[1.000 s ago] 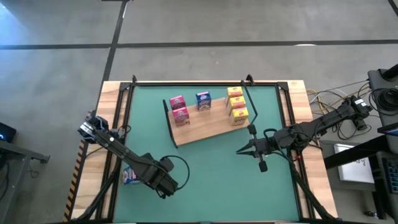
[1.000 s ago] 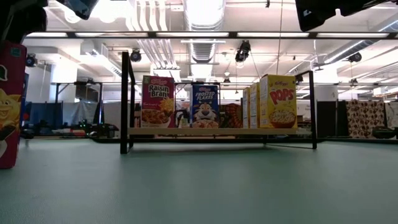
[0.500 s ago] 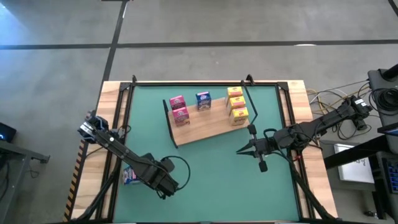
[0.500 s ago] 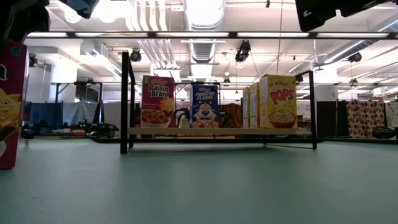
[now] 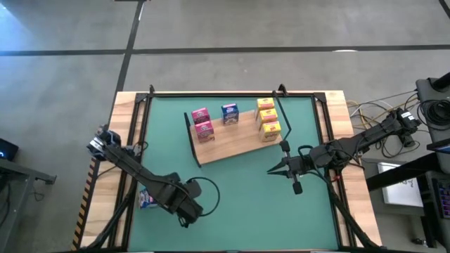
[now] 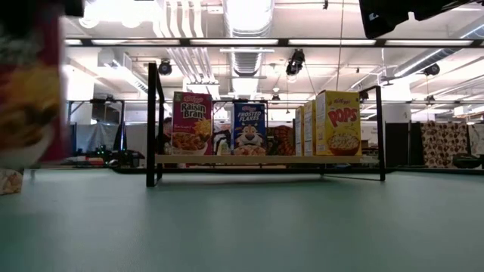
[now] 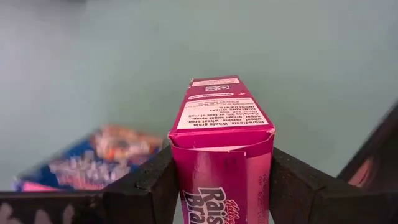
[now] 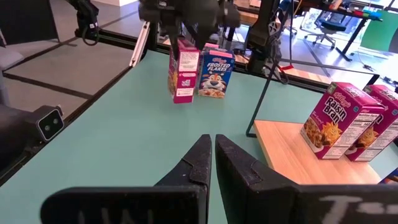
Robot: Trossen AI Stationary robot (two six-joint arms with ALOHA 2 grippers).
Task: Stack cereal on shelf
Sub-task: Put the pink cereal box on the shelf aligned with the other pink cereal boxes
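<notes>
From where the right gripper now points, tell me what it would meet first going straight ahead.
Probably the pink Raisin Bran box that the left gripper holds over the green mat, beside the blue Frosted Flakes box. The right gripper is shut; the mat between looks free, though depth is uncertain.

The left arm is reaching in from the left edge of the high view toward the lower centre-left of the frame, its dark two-finger left gripper (image 5: 184, 209) sitting low there. In the left wrist view its fingers (image 7: 140, 186) are pressing on both sides of a pink cardboard cereal box (image 7: 222, 149). The right arm is stretching in from the right edge, its dark right gripper (image 5: 273, 169) resting at centre-right, fingers (image 8: 198, 162) closed together.
</notes>
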